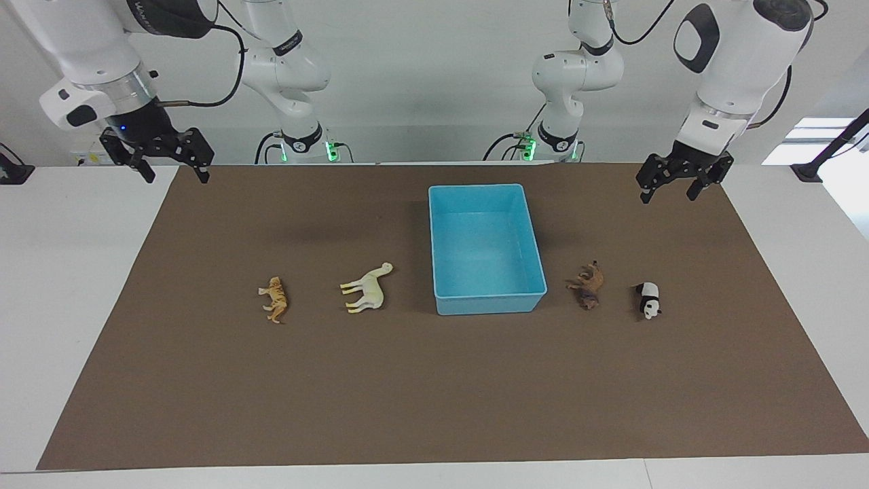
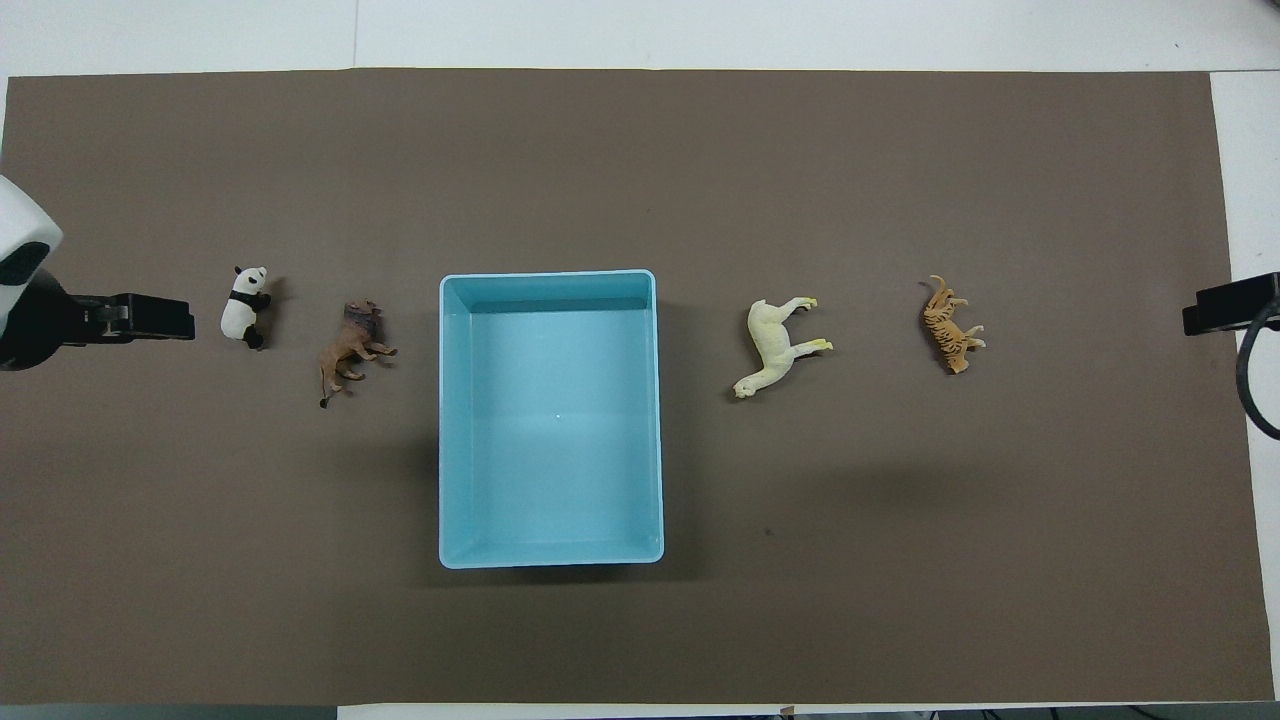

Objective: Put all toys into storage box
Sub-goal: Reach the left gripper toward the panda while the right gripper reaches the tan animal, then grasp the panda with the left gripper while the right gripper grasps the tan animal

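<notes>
The light blue storage box [image 1: 490, 303] stands empty at the middle of the brown mat; it also shows in the overhead view [image 2: 550, 556]. The orange-tan tiger [image 1: 275, 299] [image 2: 950, 325] and the cream camel [image 1: 366, 288] [image 2: 780, 345] lie toward the right arm's end. The dark brown figurine [image 1: 587, 285] [image 2: 350, 350] and the panda [image 1: 650, 300] [image 2: 243, 307] lie toward the left arm's end. My left gripper [image 1: 669, 193] [image 2: 150, 318] is open and empty, raised over the mat at its own end. My right gripper [image 1: 175, 175] [image 2: 1230, 305] is open and empty, raised at the mat's other end.
The brown mat [image 1: 434, 394] covers most of the white table [image 1: 68, 272]. All four figurines lie on their sides in a row level with the box's end farther from the robots. Both arm bases stand at the table's edge.
</notes>
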Motion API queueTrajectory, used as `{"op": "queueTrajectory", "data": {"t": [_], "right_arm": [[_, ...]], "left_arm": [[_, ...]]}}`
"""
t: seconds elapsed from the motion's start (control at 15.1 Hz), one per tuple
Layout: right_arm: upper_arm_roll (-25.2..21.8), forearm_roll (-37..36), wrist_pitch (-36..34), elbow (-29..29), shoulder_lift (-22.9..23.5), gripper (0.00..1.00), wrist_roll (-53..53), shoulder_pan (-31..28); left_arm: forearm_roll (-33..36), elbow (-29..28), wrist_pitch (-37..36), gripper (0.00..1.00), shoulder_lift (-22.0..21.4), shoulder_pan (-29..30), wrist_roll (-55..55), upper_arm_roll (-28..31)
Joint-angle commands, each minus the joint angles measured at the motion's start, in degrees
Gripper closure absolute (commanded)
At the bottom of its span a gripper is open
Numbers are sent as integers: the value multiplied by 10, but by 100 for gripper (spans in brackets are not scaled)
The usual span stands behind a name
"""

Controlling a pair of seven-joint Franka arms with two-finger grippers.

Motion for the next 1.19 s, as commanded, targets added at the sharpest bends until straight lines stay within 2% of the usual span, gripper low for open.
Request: {"op": "queueTrajectory", "data": {"t": [0.0,0.13,0.2,0.33,0.46,0.66,0.86,1.0,1.13], "right_arm": [[7,3,34,-84,-43,0,-22,1],[10,3,108,-161,-70,0,-22,19],[10,3,133,-180,-68,0,-21,28],[10,4,147,-200,-60,0,-21,51],[10,4,148,-232,-61,0,-20,65],[10,4,160,-240,-60,0,-35,67],[10,9,177,-245,-55,0,-70,73],[10,9,232,-256,-45,0,-80,81],[10,9,297,-266,-16,0,-80,88]], "left_arm": [[-2,-39,76,0,17,24,10,-2],[-1,-36,148,0,68,30,20,-2],[6,-36,195,0,97,31,28,-1],[61,-12,232,0,138,47,40,-1],[75,3,249,0,171,70,70,-2],[74,4,268,0,193,68,87,-2],[73,-4,262,0,197,65,89,-4],[73,-15,269,0,212,63,97,-4],[73,-17,267,0,215,57,102,-3]]}}
